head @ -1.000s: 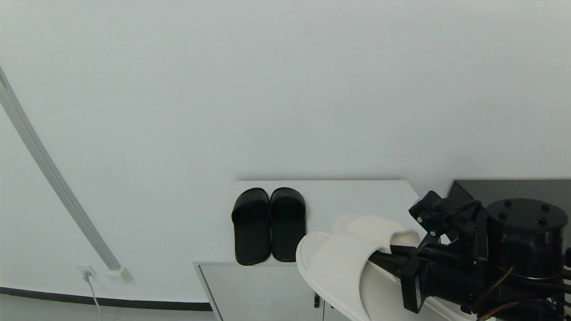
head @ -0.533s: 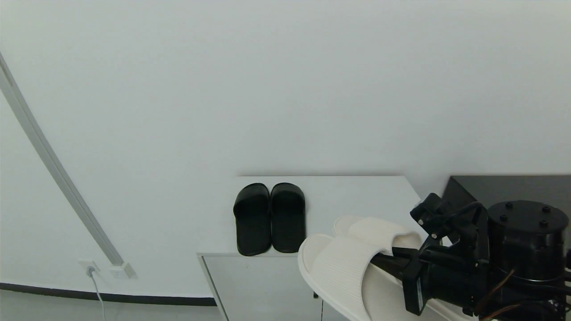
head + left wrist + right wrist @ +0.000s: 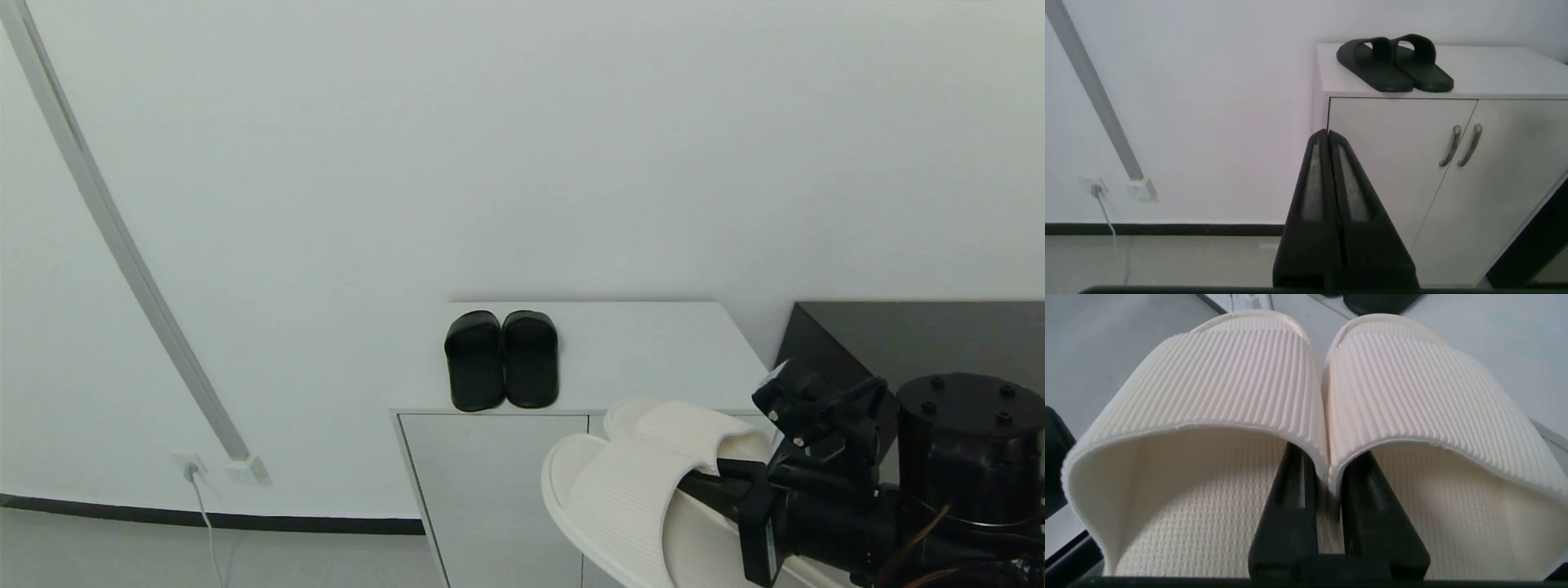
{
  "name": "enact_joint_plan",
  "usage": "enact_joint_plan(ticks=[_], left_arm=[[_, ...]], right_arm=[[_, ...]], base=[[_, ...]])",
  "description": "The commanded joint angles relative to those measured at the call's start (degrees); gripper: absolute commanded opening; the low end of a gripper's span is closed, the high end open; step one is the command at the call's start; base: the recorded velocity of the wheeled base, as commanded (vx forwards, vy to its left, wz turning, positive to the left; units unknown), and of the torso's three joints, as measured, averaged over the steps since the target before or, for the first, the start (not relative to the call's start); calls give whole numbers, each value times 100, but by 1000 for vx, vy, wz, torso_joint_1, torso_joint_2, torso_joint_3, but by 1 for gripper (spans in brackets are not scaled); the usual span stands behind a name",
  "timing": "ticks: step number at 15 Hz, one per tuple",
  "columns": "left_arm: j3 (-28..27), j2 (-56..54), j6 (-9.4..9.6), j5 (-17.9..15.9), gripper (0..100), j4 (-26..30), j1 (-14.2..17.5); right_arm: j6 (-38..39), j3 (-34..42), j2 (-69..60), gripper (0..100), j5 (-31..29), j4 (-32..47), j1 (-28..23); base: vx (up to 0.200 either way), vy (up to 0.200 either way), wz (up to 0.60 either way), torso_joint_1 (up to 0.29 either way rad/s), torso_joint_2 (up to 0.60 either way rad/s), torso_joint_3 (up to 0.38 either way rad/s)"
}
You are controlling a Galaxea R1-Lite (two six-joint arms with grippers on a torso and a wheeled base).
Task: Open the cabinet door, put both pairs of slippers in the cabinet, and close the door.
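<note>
A pair of black slippers (image 3: pixel 502 359) (image 3: pixel 1396 63) lies side by side on the left part of the white cabinet's top (image 3: pixel 653 347). The cabinet's two doors (image 3: pixel 1396 171) are closed, with upright handles (image 3: pixel 1460 145) where they meet. In front of the cabinet and off its top, my right gripper (image 3: pixel 704 483) (image 3: pixel 1327 502) is shut on a pair of white ribbed slippers (image 3: pixel 637 482) (image 3: pixel 1241 384), one finger inside each and their inner walls pinched together. My left gripper (image 3: pixel 1328 140) is shut on nothing, low and left of the cabinet, some way back from it.
A black piece of furniture (image 3: pixel 906 335) stands against the cabinet's right side. A grey conduit (image 3: pixel 122 237) runs down the wall to sockets (image 3: pixel 192 469) with a plugged cable, left of the cabinet. Open floor (image 3: pixel 1167 261) lies before the wall.
The whole head picture has shifted: the cabinet now looks smaller and higher, with its door fronts showing. The white slippers stay held in my right gripper as before.
</note>
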Motion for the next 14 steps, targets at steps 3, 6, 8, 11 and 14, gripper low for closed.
enact_joint_plan(ticks=[3, 6, 8, 11, 14], left_arm=[[0, 7, -1, 1, 0, 0, 0], [0, 7, 51, 1, 0, 0, 0], [0, 7, 51, -8, 0, 0, 0], [0, 7, 43, -8, 0, 0, 0], [0, 7, 43, -8, 0, 0, 0]], right_arm=[[0, 36, 27, 0, -10, 12, 0], [0, 44, 36, 0, -10, 12, 0], [0, 44, 36, 0, -10, 12, 0], [-18, 71, 80, 0, -19, 12, 0], [-106, 88, 115, 0, -19, 12, 0]], base=[[0, 0, 0, 0, 0, 0], [0, 0, 0, 0, 0, 0], [0, 0, 0, 0, 0, 0], [0, 0, 0, 0, 0, 0], [0, 0, 0, -78, 194, 102]])
